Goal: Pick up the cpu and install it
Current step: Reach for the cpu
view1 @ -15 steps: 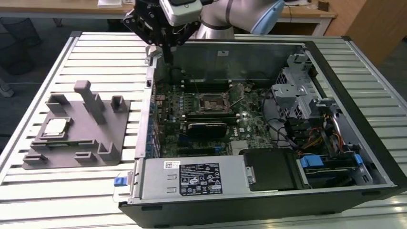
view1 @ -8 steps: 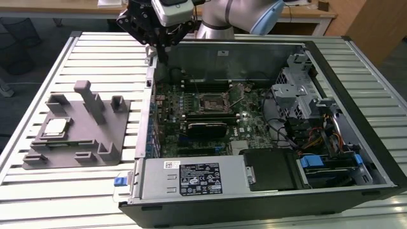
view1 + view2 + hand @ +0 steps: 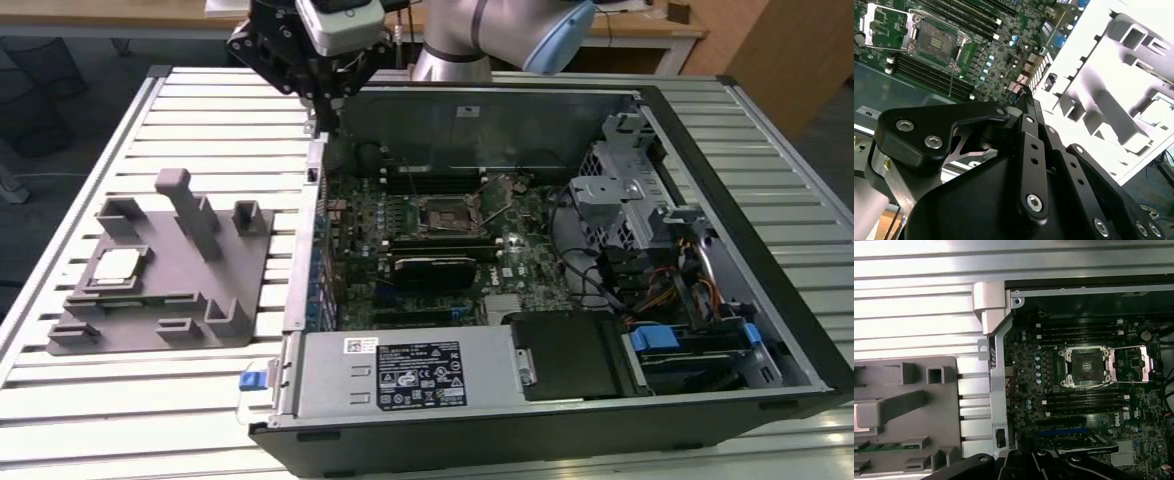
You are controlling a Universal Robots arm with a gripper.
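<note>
cpu [image 3: 118, 266] on grey fixture [image 3: 200, 305], closed claw [image 3: 324, 120] well apart

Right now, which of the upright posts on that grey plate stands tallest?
The slim post towards the far side of the grey plate. It rises well above the squat blocks standing to either side of it.

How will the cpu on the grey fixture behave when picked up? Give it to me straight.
The cpu is a thin flat square, so it is probably stiff and will not roll. Its shiny metal top looks smooth, so it may be slippery. It lies flat on the grey fixture plate, so tipping seems unlikely.
</note>
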